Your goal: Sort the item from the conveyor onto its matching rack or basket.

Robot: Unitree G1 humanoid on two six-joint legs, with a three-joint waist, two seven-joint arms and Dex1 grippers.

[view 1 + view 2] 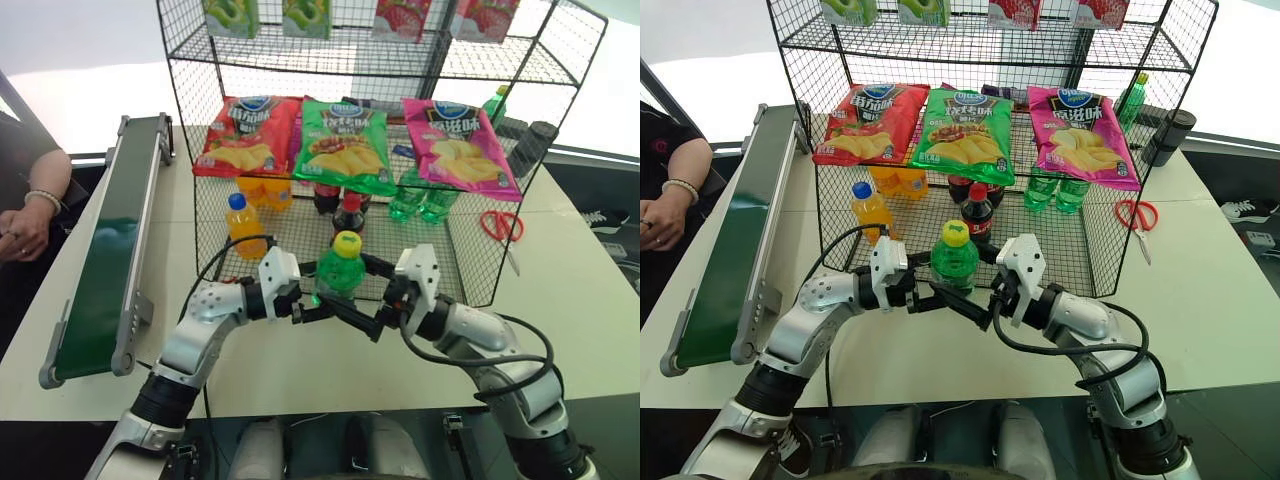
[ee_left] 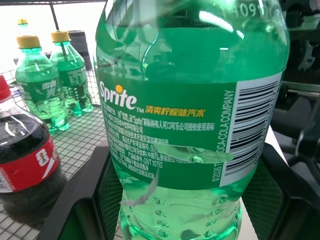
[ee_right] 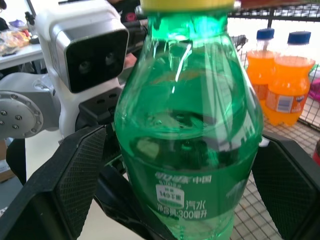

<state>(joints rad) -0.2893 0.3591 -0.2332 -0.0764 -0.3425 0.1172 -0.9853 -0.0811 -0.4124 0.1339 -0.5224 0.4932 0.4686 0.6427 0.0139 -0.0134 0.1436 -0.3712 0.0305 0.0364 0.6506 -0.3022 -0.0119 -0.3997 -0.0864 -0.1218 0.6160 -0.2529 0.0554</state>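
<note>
"Sprite" on green bottle (image 2: 190,125) label

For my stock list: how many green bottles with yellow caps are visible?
4. One green bottle is in the left gripper, before the rack; two stand together on its bottom tier, right side; one at its far right corner. Chip bags may hide more.

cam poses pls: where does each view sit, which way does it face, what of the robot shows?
Left eye, right eye: head, looking forward and down at the table, rack and conveyor; both arms show, left gripper shut on the green bottle, right gripper at it.
Left wrist: along its fingers, bottle label close up.
Right wrist: along its fingers, same bottle, left wrist beyond.
Shared: the green bottle.
</note>
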